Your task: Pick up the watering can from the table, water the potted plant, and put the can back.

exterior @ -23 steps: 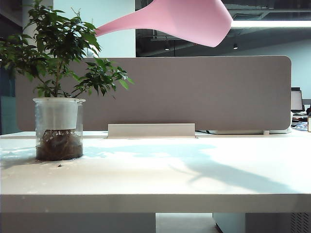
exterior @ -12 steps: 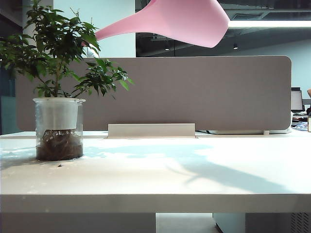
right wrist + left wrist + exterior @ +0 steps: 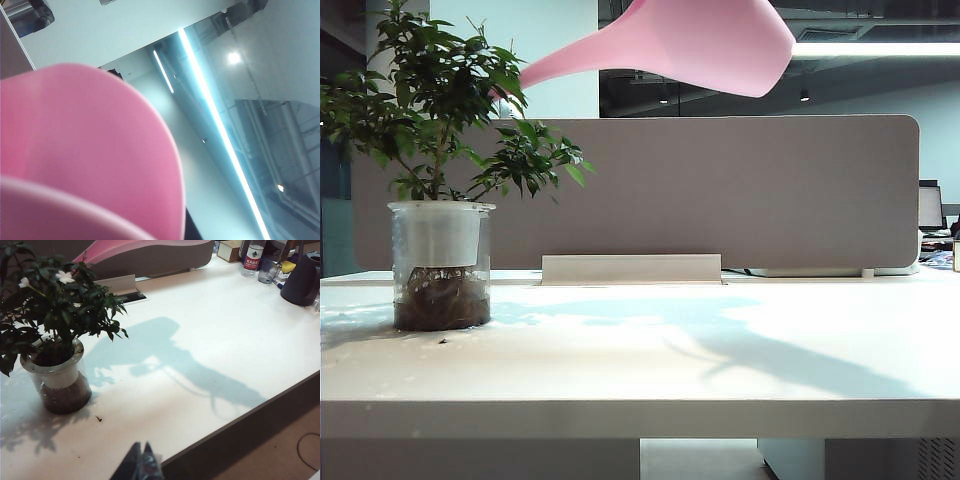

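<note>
Exterior view, can: watering can (image 3: 700,45) hangs high at the top centre of the frame, well above the table (image 3: 640,370); body to the right, spout running down and left, its tip just reaching the outer leaves of the potted plant (image 3: 440,200). Tilted spout-down, which I judge to be the pouring step.
Exterior view, plant: stands on the table at the left of the frame, clear pot showing dark soil low down and a white sleeve above. No water stream visible.
Exterior view, arms: neither gripper shows; whatever carries the can is cut off by the top edge.
Left wrist view, left gripper: left gripper (image 3: 141,463) sits at the bottom centre of the frame, dark tips drawn together, nothing between them. It hangs over the near edge of the table, apart from the plant (image 3: 55,325), probably parked clear of the pour.
Left wrist view, can: pink spout (image 3: 120,247) crosses the upper left of the frame above the foliage; the can's shadow lies mid-table.
Right wrist view, can: pink wall (image 3: 85,160) fills the lower left of the frame, very close to the lens; ceiling lights behind, so the wrist is turned upward.
Right wrist view, right gripper: only a dark fingertip visible at the bottom, just right of the pink wall, so the grip cannot be told, though the can aloft suggests this arm carries it.
</note>
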You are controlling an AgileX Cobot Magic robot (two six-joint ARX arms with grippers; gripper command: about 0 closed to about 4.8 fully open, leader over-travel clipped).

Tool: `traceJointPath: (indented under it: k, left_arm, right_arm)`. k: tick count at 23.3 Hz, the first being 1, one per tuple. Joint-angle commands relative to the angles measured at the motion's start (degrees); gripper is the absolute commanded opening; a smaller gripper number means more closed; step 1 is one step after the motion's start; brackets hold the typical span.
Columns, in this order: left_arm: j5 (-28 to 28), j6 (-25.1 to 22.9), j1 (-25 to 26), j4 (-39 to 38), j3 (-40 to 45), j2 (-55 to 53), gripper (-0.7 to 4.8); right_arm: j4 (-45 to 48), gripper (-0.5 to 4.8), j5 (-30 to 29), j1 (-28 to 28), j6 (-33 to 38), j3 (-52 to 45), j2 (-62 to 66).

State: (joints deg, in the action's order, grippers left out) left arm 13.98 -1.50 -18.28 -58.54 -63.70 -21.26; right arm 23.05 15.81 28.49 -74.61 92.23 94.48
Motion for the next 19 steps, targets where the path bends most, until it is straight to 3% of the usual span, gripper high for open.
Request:
traceJointPath:
  k: [1,19]
  left_arm:
    - [0.3,-0.2,-0.1,0.7,-0.2,-0.1,-0.05]
    - [0.2,-0.2,-0.1,0.7,-0.2,-0.1,-0.05]
  right_arm:
    - [3.4,-0.06,-0.5,0.1,-0.9,0.9,-0.7]
    - [3.2,-0.06,-0.6,0.1,-1.2,0.9,-0.7]
